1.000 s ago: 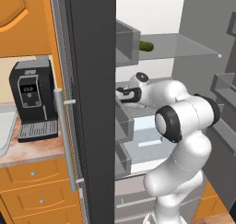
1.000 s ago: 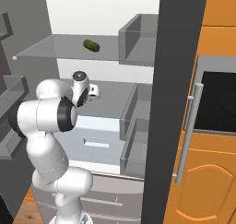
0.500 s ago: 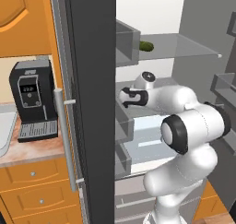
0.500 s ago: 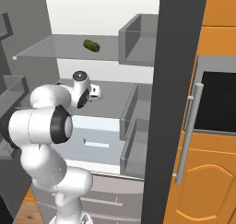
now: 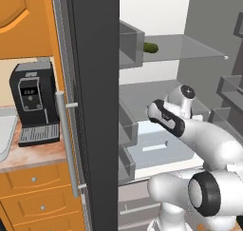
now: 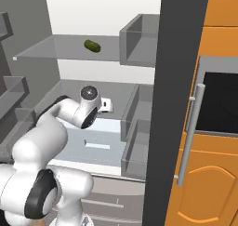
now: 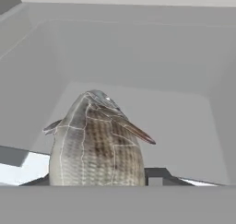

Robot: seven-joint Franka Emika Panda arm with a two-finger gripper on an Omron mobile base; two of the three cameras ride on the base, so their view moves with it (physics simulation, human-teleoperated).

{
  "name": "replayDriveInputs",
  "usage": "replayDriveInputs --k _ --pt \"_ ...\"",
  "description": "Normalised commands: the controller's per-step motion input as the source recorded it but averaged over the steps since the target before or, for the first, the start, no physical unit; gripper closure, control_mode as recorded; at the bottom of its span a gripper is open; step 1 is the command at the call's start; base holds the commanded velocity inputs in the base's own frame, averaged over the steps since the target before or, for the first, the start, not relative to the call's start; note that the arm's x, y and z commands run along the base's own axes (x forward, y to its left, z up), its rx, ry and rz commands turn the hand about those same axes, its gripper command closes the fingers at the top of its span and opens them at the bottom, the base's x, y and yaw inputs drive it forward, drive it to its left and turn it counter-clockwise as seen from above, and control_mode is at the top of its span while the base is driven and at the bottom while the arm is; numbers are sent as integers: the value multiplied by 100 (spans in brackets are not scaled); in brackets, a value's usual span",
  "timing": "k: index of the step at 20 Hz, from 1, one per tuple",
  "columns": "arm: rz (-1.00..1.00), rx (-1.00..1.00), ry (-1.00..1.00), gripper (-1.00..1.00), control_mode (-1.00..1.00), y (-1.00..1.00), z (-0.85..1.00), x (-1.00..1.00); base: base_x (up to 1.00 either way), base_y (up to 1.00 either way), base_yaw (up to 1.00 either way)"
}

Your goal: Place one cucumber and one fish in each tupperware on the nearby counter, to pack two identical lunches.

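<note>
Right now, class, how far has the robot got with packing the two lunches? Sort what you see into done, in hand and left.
Done: nothing packed that can be seen; no lunch tray is in sight. In hand: the arm reaches into the open fridge, and the hand view shows a fish right at the gripper, being carried out. Left: a cucumber lies on the upper glass shelf, and everything has yet to go to the counter.

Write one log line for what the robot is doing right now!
place: open fridge | tool: shut on fish | cucumber: on upper shelf | phase: carry out
</note>
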Motion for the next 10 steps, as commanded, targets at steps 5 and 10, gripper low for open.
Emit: replayDriveInputs --k 5,10 --pt "4 -3 4 100 -100 -13 87 -100 0 0 0" --pt "3 -4 7 100 -100 0 85 -100 0 0 0"
